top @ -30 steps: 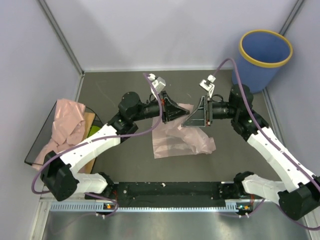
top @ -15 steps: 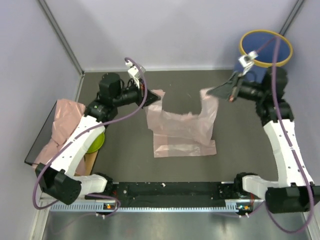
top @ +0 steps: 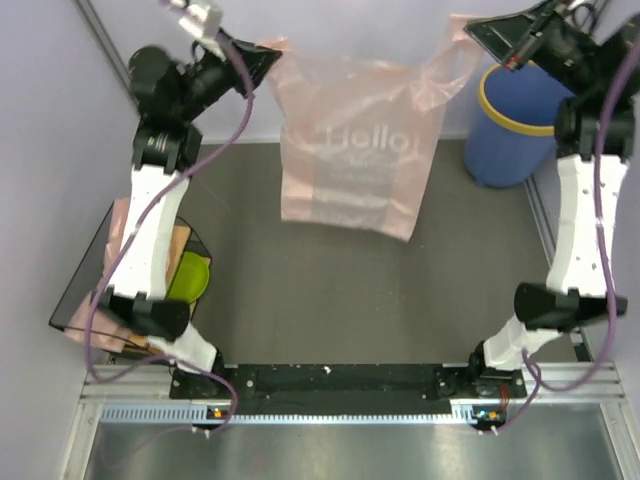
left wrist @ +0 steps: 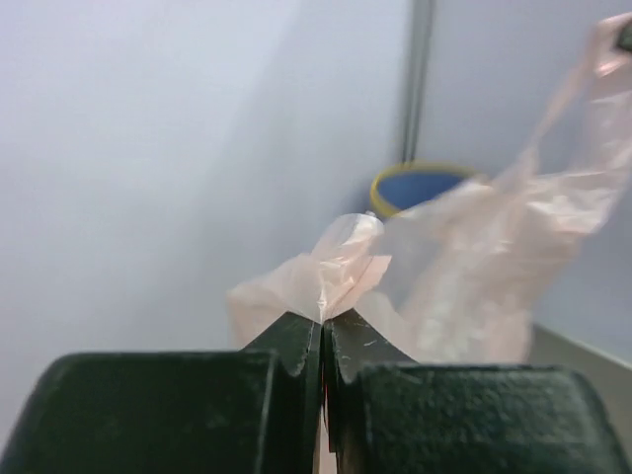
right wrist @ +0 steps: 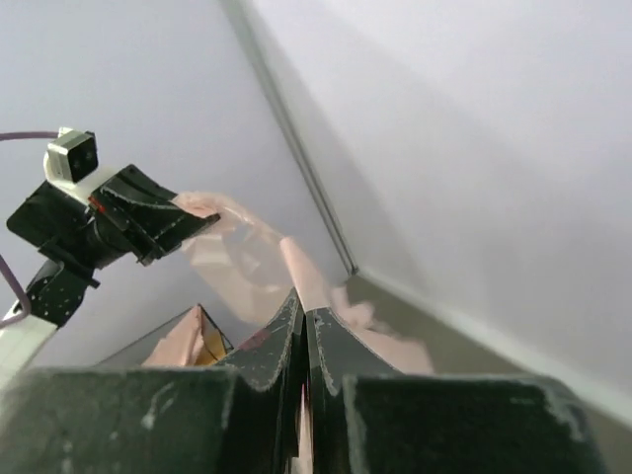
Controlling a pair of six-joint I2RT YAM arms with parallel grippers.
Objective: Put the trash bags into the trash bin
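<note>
A pale pink trash bag [top: 355, 150] with "Hello" lettering hangs spread in the air between both arms, its lower edge above the dark table. My left gripper [top: 270, 52] is shut on its left handle, and the thin plastic [left wrist: 341, 252] shows pinched between the jaws [left wrist: 323, 318]. My right gripper [top: 470, 30] is shut on the right handle [right wrist: 296, 267], its tips [right wrist: 303, 306] closed on the film. The blue trash bin [top: 520, 125] with a yellow rim stands at the back right, just right of the bag. More pink trash bags [top: 118, 222] lie at the left, partly hidden by the left arm.
A green bowl [top: 190, 278] sits on a dark tray [top: 75, 300] at the left edge, beside the pile of bags. Grey walls close in the back and both sides. The bin [left wrist: 420, 188] shows behind the bag in the left wrist view.
Both arms have risen high and apart, lifting the bag off the table until it hangs open. The right gripper closed on its handle during this.
</note>
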